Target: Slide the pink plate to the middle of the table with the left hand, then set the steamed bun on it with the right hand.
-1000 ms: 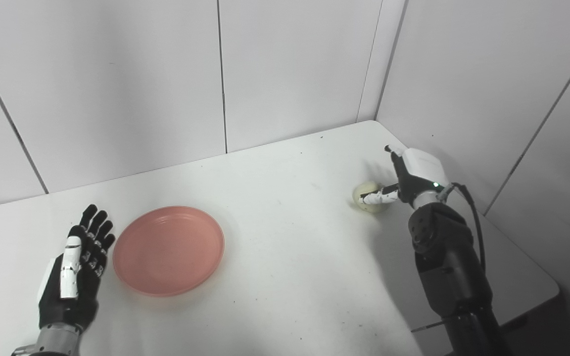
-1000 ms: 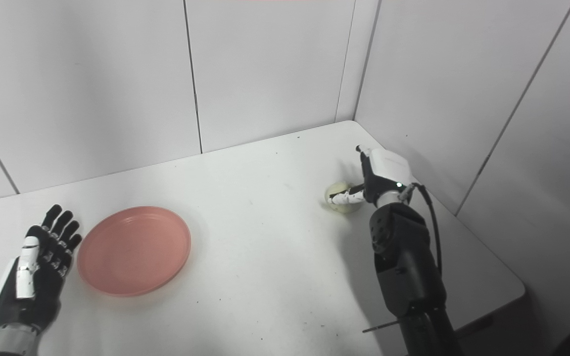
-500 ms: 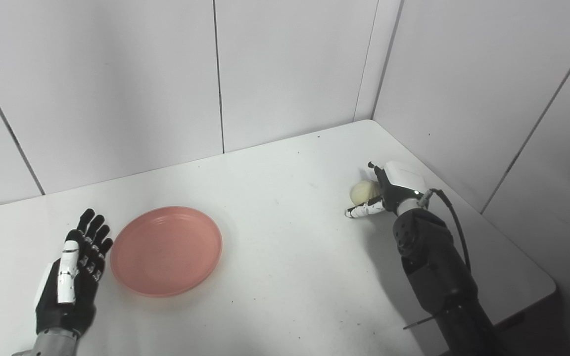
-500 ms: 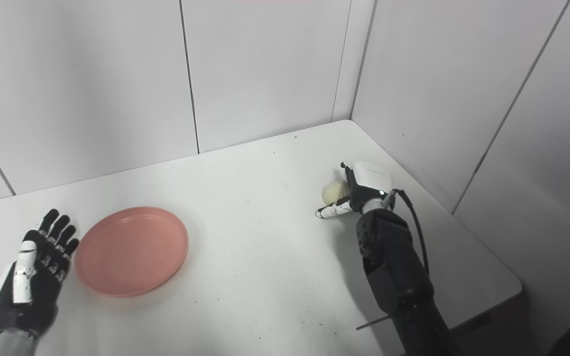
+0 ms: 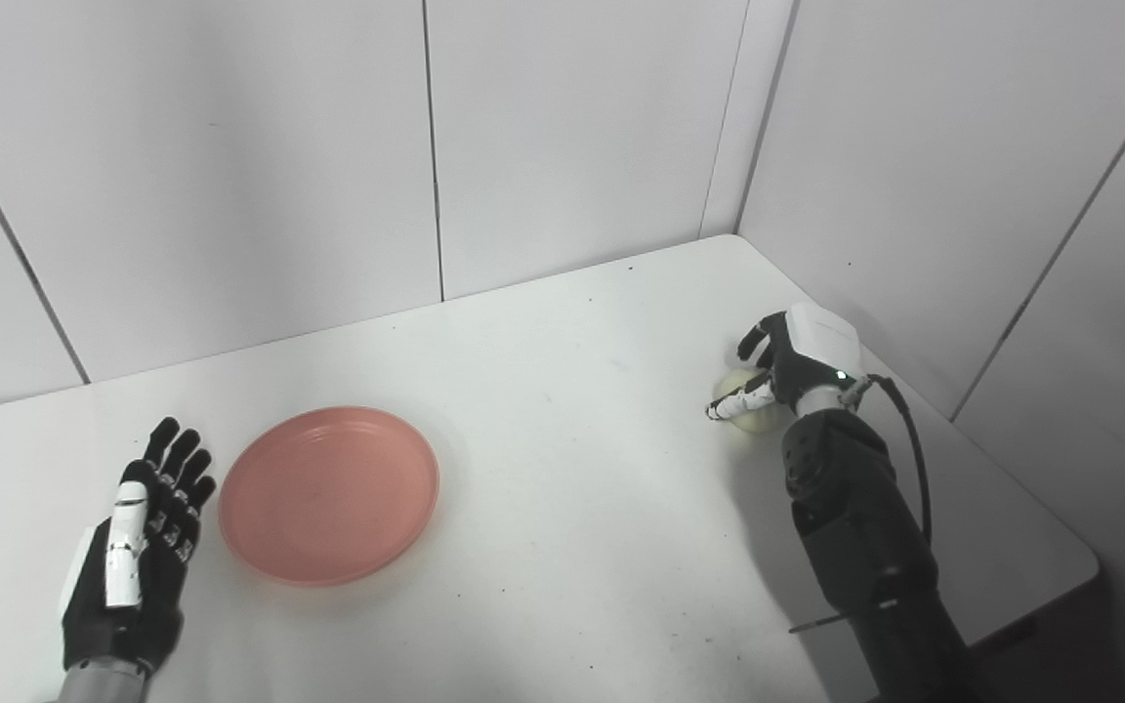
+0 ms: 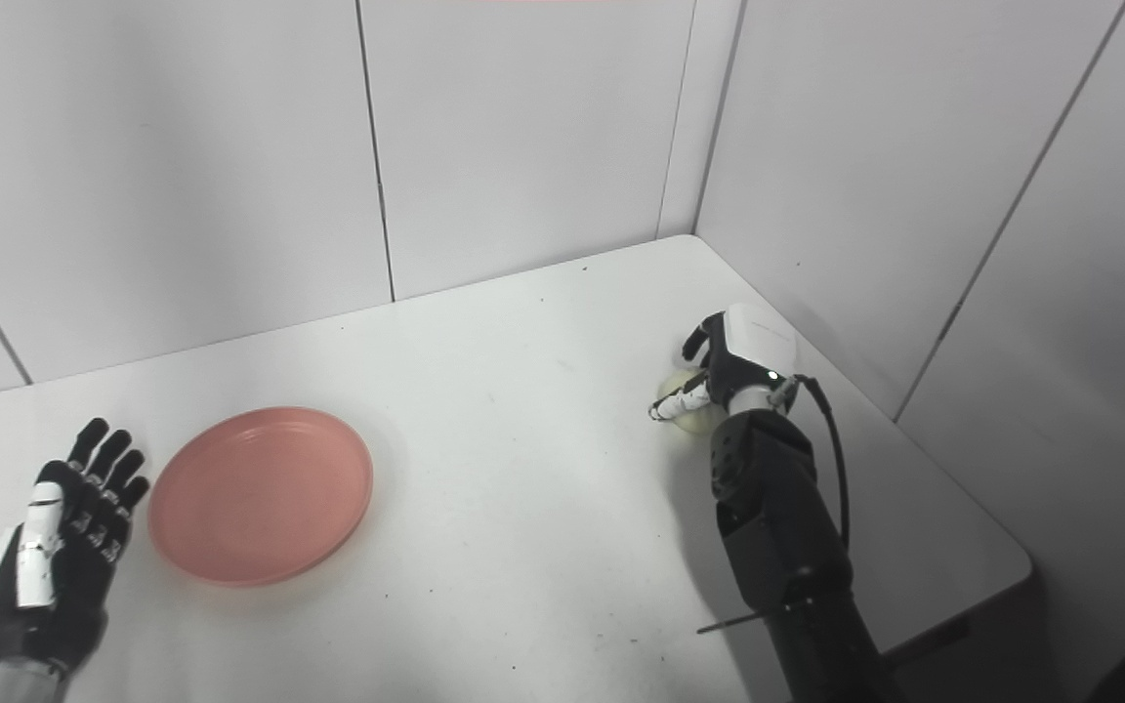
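Left eye view: steamed bun [image 5: 746, 415] nr table [image 5: 572, 488] rt edge, under right hand [image 5: 789, 366].

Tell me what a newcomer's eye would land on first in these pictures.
The pink plate stands out first, the only strong colour on the white table, lying left of centre. Just left of it the left hand is held open above the table, apart from the plate. Far right, near the wall, the right hand curls over the pale steamed bun, which sits mostly hidden beneath it.
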`<state>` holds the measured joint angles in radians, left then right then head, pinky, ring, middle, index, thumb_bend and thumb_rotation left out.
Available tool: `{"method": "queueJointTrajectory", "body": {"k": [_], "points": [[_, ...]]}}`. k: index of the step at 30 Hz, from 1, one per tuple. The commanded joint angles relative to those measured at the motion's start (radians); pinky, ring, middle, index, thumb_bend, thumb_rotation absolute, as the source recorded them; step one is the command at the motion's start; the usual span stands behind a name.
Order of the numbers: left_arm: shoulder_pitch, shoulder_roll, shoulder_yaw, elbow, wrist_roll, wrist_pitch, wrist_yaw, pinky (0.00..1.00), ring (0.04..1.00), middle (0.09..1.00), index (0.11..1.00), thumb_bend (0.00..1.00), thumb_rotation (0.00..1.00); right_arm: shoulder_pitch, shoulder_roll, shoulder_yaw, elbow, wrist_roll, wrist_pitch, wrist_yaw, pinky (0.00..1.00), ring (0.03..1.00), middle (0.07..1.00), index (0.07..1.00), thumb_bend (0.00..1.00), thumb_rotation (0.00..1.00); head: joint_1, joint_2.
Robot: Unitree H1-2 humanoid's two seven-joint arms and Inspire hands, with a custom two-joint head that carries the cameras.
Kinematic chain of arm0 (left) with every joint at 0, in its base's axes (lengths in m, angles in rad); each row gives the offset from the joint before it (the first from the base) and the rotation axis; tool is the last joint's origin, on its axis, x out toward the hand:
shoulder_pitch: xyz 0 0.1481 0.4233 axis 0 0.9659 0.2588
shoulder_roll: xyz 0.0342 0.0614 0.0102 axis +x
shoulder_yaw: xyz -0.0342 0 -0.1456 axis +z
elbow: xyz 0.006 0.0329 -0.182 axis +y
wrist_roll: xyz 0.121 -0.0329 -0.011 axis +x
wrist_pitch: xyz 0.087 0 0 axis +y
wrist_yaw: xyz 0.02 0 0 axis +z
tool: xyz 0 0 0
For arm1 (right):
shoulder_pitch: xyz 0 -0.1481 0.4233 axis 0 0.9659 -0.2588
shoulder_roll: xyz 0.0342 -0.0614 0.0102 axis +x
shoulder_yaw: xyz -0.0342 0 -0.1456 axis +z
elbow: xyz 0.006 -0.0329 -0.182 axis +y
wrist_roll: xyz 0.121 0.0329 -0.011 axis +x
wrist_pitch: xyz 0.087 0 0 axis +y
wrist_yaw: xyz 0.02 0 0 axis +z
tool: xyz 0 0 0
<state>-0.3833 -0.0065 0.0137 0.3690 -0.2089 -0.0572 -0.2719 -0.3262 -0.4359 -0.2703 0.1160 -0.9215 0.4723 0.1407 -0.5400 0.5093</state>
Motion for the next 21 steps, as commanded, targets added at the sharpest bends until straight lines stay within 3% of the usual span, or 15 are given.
{"method": "queueJointTrajectory", "body": {"k": [1, 2, 4, 12, 18, 21], "points": [[0.006, -0.003, -0.01, 0.001, 0.006, -0.024, -0.001, 1.0, 0.988, 0.979, 0.946, 0.4, 1.0, -0.026, -0.013, -0.017, -0.06, -0.017, -0.003, -0.017, 0.2, 0.268, 0.443, 0.492, 0.53, 0.0, 0.004, 0.0], [0.006, -0.003, -0.011, 0.005, 0.01, -0.028, -0.001, 1.0, 0.988, 0.98, 0.946, 0.4, 1.0, -0.024, -0.016, -0.014, -0.067, -0.035, -0.003, -0.011, 0.2, 0.267, 0.457, 0.487, 0.53, 0.0, 0.009, 0.001], [0.006, -0.002, -0.015, 0.008, 0.014, -0.03, -0.001, 1.0, 0.989, 0.981, 0.948, 0.41, 1.0, -0.022, -0.02, -0.012, -0.074, -0.042, -0.003, -0.009, 0.22, 0.28, 0.4, 0.502, 0.53, 0.0, 0.013, 0.001], [0.014, -0.015, -0.025, -0.012, 0.026, -0.008, 0.012, 1.0, 0.993, 0.983, 0.951, 0.4, 1.0, -0.027, 0.0, -0.045, -0.12, 0.016, -0.003, -0.002, 0.27, 0.349, 0.428, 0.518, 0.52, 0.0, 0.036, -0.001], [0.016, -0.027, -0.042, 0.003, 0.04, -0.014, 0.018, 0.98, 0.975, 0.962, 0.94, 0.43, 1.0, -0.009, -0.029, -0.014, -0.16, 0.121, -0.02, -0.032, 0.33, 0.432, 0.485, 0.484, 0.53, 0.0, 0.11, -0.002], [0.018, -0.045, -0.052, 0.013, 0.052, -0.026, 0.032, 0.97, 0.959, 0.95, 0.932, 0.42, 0.99, 0.005, -0.04, 0.006, -0.188, 0.175, -0.066, -0.051, 0.36, 0.458, 0.497, 0.472, 0.52, 0.0, 0.193, -0.002]]}}
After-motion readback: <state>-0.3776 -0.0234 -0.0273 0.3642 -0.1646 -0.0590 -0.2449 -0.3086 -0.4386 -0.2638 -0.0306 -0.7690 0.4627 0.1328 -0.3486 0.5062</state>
